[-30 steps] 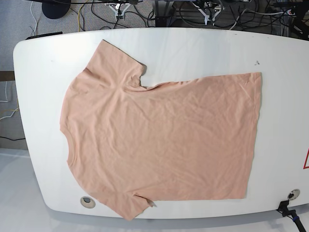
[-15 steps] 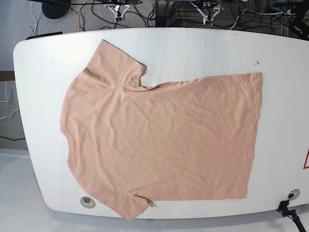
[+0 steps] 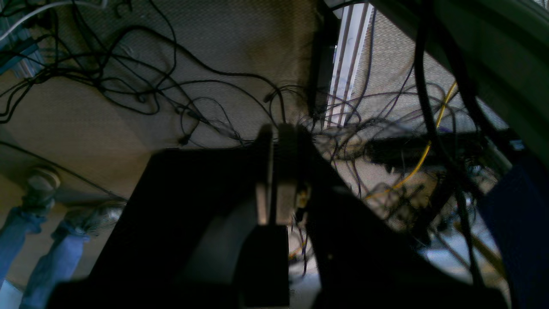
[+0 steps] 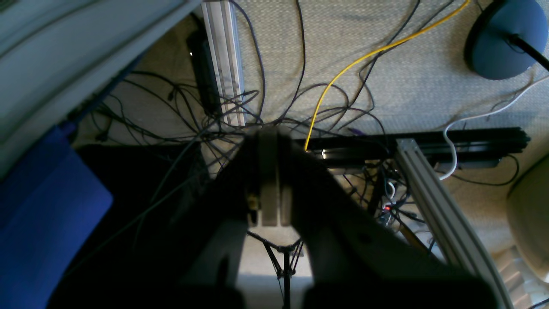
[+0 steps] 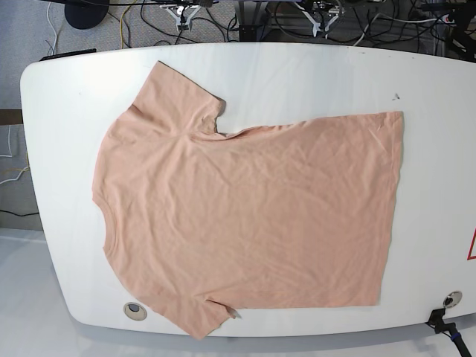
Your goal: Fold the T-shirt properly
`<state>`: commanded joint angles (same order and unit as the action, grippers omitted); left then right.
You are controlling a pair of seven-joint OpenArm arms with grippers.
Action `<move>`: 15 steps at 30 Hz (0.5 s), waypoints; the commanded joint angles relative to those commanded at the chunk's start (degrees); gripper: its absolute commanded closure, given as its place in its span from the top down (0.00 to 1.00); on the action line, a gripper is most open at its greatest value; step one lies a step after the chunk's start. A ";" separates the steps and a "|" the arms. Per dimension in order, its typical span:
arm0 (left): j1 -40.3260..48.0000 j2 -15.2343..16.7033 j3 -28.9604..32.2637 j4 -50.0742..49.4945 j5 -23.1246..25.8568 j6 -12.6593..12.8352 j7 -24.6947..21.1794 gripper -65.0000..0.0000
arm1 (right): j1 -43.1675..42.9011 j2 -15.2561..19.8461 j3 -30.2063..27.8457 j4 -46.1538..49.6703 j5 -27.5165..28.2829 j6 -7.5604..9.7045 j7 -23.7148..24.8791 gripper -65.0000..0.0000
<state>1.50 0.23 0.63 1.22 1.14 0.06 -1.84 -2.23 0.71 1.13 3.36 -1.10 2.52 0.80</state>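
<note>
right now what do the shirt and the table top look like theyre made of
The T-shirt looks like soft, matte knit cloth, probably cotton: it lies limp with fine creases and no sheen. The table top looks like a hard, smooth white board, perhaps laminate or painted: an even surface with a faint gloss and rounded corners.

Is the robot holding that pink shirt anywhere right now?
No. The T-shirt lies flat on the table, untouched. The left gripper and right gripper are shut on nothing.
</note>
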 joint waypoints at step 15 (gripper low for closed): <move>0.07 -0.27 -0.60 0.39 0.07 -0.08 0.28 0.00 | 0.19 0.18 0.02 0.00 -0.01 -0.69 0.09 0.00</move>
<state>1.57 -0.04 0.04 1.61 1.21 -0.03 -1.56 -2.03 0.89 1.15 3.36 -1.11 1.84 0.88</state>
